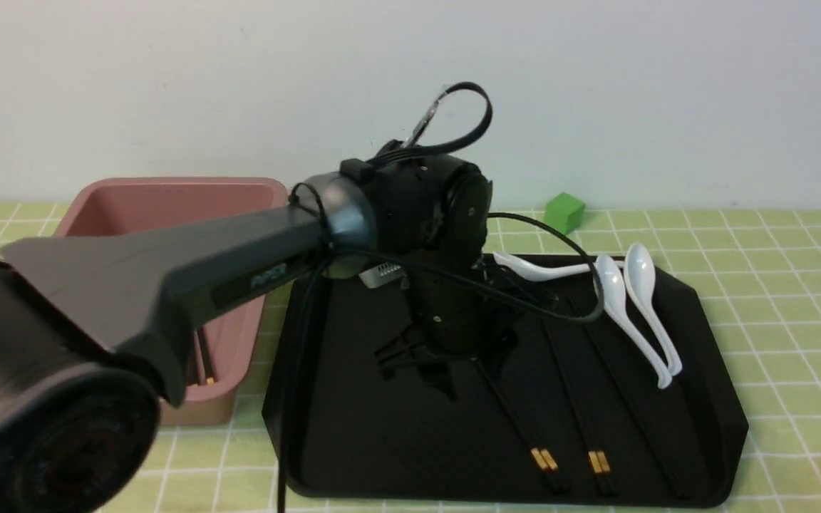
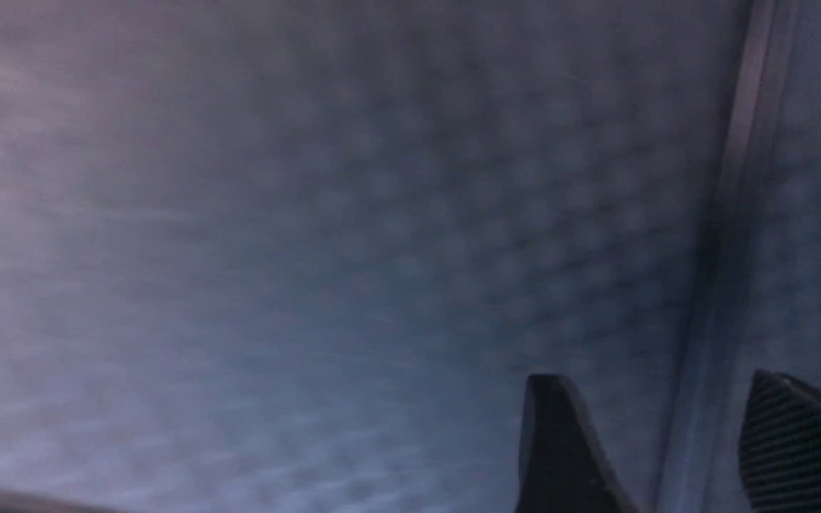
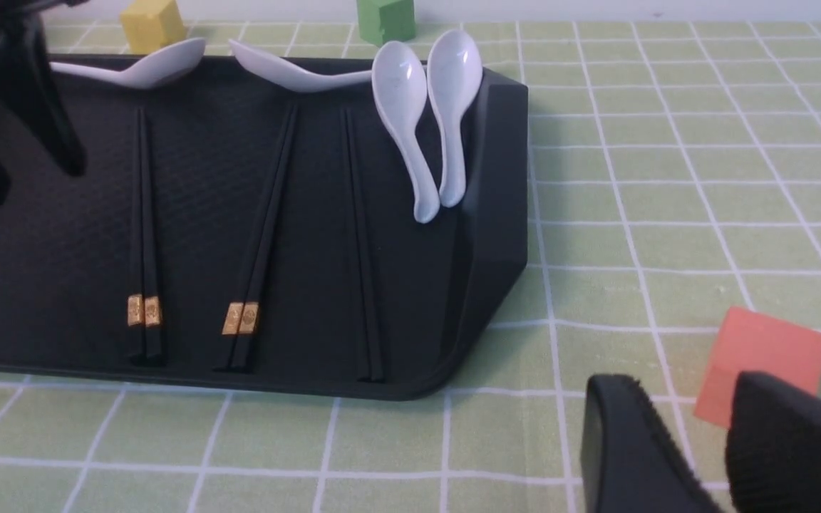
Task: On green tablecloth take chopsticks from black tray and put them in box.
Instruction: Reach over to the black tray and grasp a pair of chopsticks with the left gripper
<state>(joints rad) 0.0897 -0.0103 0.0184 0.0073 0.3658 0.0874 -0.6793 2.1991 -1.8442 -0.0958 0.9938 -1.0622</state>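
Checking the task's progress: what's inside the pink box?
In the pink box, black chopsticks with gold bands lie near its closest wall. The left arm covers much of the interior, so their full number can't be told.

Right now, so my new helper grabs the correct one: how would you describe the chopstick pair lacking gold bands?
On the pale green gridded tablecloth sits a large matte black tray. Of its three chopstick pairs, this slim all-black pair lies nearest the two upright-pointing white spoons; its neighbours wear gold bands.

Black chopsticks (image 3: 261,235) lie on the black tray (image 3: 204,214).
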